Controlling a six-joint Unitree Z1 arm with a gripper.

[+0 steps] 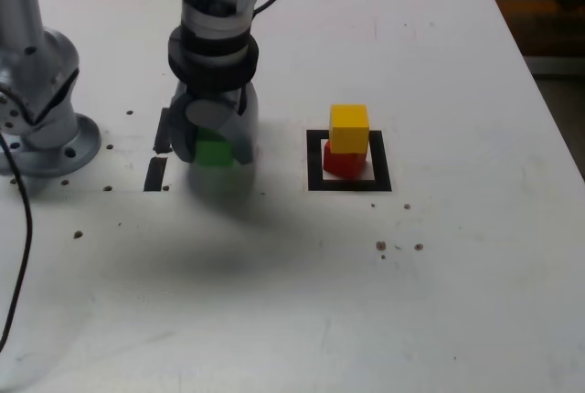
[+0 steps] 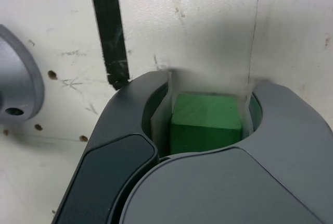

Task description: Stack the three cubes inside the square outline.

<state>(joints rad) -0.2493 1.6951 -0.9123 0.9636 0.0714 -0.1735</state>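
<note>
Securing the green cube [image 2: 204, 122] is judged to be the step in hand. The gripper [image 2: 207, 110] is closed around it, with a jaw at either side of the cube. The yellow cube [image 1: 349, 129] is seen on top of the red cube [image 1: 345, 161], which is set inside the square outline [image 1: 316, 184], well apart from the green one.

For the step to be done well, the grip should be kept firm and centred on the cube's flat sides, and the lift made straight up. The cube should be raised clear of the yellow top before being carried across, then squared over it, lowered gently and released evenly; a sideways nudge could topple the pair.

No brands, labels or writing can be read in either view.
</note>
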